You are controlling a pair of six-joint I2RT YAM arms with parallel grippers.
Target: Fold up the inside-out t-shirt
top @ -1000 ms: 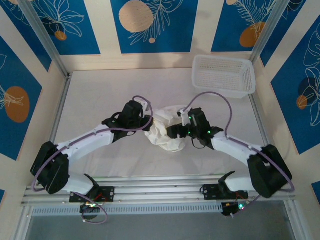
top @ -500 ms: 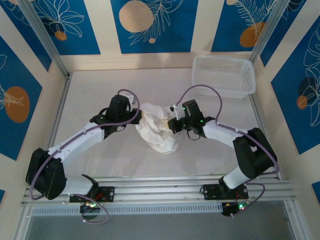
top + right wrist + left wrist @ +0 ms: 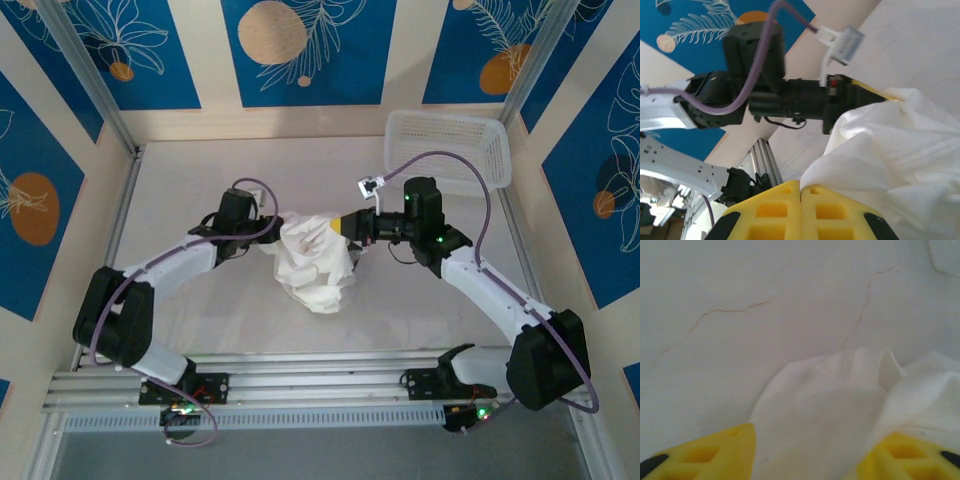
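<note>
Just released at the left end effector [image 3: 266,223]: now spread apart, loose cloth lying between. Just clenched at the right end effector [image 3: 346,225], apparently pinching a fold of the inside-out t-shirt [image 3: 315,268]. Bunched mid-surface [image 3: 190,170] between both, touching each. Probably regrasping to spread; folding not yet begun.

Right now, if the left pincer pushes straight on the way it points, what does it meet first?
The t-shirt. Bunched white cloth lies between the open fingers of the left pincer and just ahead; bare table shows beyond it. Depth is unclear, so it may already touch.
</note>
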